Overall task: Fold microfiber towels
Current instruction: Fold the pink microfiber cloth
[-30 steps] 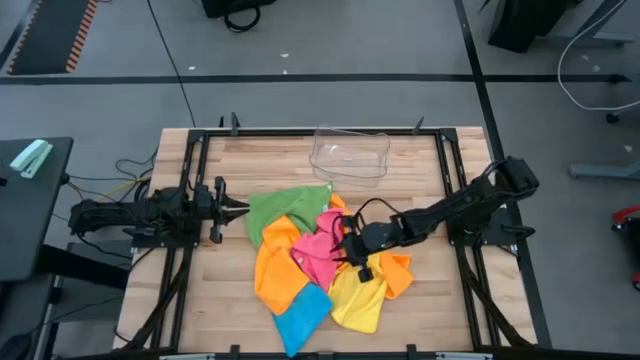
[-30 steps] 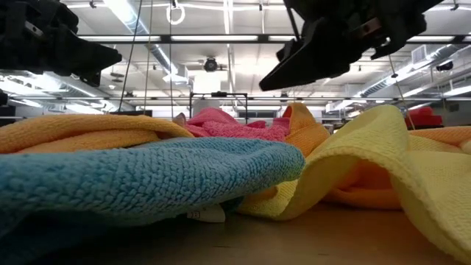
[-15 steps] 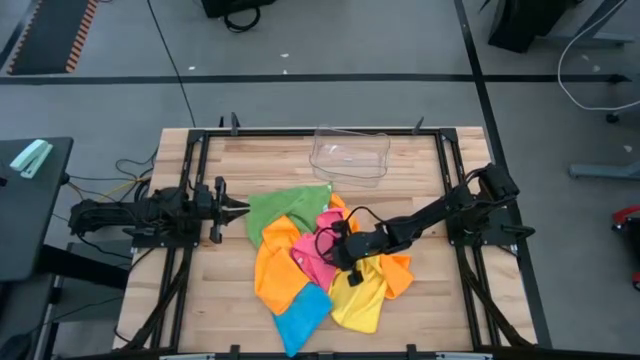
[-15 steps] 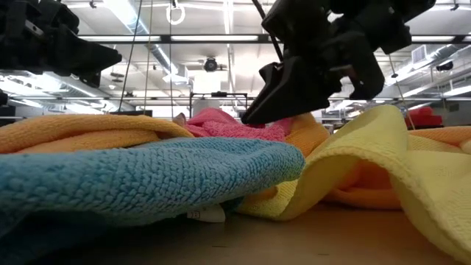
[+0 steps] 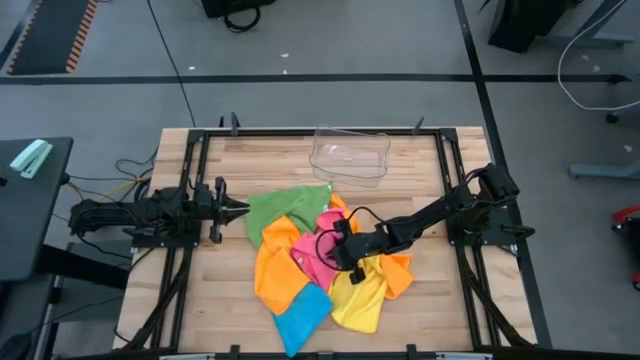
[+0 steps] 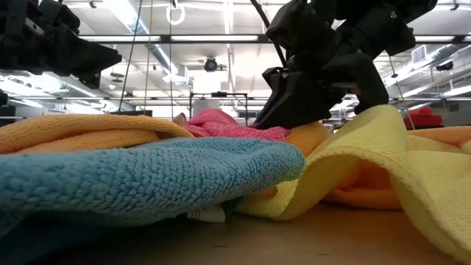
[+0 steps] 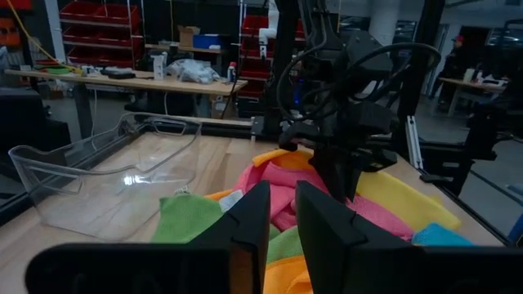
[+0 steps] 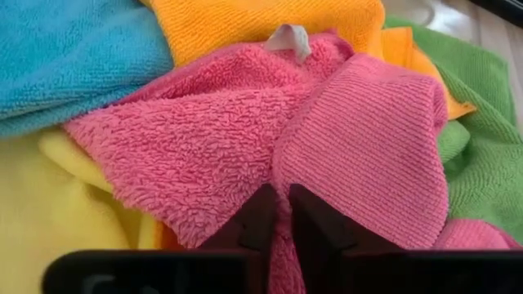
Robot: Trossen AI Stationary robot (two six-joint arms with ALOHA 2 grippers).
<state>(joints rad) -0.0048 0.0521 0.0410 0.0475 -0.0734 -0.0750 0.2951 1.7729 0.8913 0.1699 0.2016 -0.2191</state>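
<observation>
At the bottom centre of the high view the blue towel [image 5: 300,318] is lying nearest the front edge of the wooden table [image 5: 420,320], with the yellow towel [image 5: 362,300] just to its right and touching it. Above the blue one, an orange towel [image 5: 272,275] is spreading toward the left of the heap, and a second patch of orange [image 5: 398,272] is showing at the heap's right side.

In the middle of the frame the right gripper [image 5: 337,250] is pressing down into the pink towel [image 5: 318,255]. In the right wrist view its two dark fingers [image 8: 260,219] are standing nearly together, with a fold of pink pile [image 8: 359,155] pinched in the narrow gap between them. A white tag [image 8: 288,38] is sticking out at the pink cloth's far edge, beside the orange.

Further up and to the left, the green towel [image 5: 282,210] is lying flat at the heap's upper left. The left gripper [image 5: 240,209] is hovering just beside the green towel's left edge, over bare wood, its fingers [image 7: 249,220] standing a narrow gap apart with nothing between them.

Toward the top centre of the table, well apart from the heap, a clear plastic tray [image 5: 350,152] is sitting.
</observation>
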